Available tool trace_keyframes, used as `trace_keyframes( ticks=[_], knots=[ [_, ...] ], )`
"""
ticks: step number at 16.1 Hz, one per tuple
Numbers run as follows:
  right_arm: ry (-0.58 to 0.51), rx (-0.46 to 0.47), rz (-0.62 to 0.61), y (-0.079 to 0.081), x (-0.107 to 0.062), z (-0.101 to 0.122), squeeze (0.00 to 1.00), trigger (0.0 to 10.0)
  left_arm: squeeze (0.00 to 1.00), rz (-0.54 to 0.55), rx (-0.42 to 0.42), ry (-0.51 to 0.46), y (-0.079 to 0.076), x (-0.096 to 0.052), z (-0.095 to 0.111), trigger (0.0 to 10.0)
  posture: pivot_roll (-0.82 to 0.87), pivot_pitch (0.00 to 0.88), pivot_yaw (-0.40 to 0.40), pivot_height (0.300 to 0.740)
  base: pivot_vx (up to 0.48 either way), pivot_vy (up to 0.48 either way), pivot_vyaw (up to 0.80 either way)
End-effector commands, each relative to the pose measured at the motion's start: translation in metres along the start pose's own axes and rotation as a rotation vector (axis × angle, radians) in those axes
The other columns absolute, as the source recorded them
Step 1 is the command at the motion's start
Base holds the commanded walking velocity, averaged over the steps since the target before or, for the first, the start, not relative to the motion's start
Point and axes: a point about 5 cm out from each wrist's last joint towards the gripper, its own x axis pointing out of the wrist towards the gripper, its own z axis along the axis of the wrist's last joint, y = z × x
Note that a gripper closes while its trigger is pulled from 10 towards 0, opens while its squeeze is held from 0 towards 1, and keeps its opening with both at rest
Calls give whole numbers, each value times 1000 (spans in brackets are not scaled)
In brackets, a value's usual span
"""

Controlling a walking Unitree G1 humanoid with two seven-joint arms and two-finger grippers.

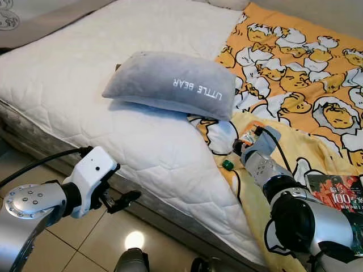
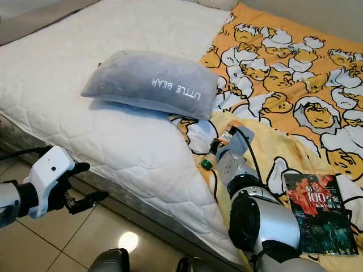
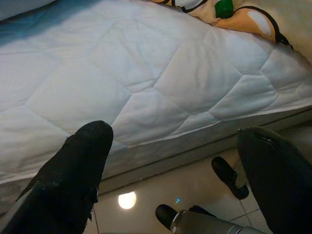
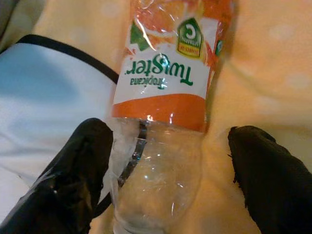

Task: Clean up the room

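A clear plastic bottle with an orange Tropicana Twister label lies on the yellow blanket near the bed's edge, also seen as the bottle. Its green cap points toward the mattress side. My right gripper is open and straddles the bottle's clear neck end. One finger touches the plastic while the other finger stands apart from it. My left gripper hangs open beside the bed over the floor, holding nothing.
A grey "LITTLE BEAR" pillow rests on the white mattress. A dark book lies on the blanket to the right of my right arm. Beige floor tiles run along the bed's side.
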Motion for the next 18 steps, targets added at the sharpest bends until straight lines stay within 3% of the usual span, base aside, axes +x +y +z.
trace_keyframes(
  ticks=[1,3,5,10,13,18],
  knots=[
    [95,26,-4,-12,1,-24,0,0,0,-7,4,4,-3,-2,1,10000,278,222,-86,740,0,0,0],
    [147,56,64,-5,0,-32,0,0,0,-6,0,12,-3,-2,-1,10000,272,221,-86,740,0,0,0],
    [150,-3,34,-10,0,-35,0,0,0,-4,-6,13,-4,-1,0,10000,270,223,-85,740,0,0,0],
    [148,59,13,-19,1,-36,0,0,0,-10,-24,29,-9,-1,-5,10000,266,214,-90,740,0,0,0],
    [95,24,83,-10,1,-23,0,0,0,-6,-58,3,-13,4,-7,10000,216,147,-95,740,0,0,0],
    [46,54,150,-3,0,-11,0,0,0,-1,-83,-36,-18,20,-9,10000,161,25,-90,740,0,0,0]
  ],
)
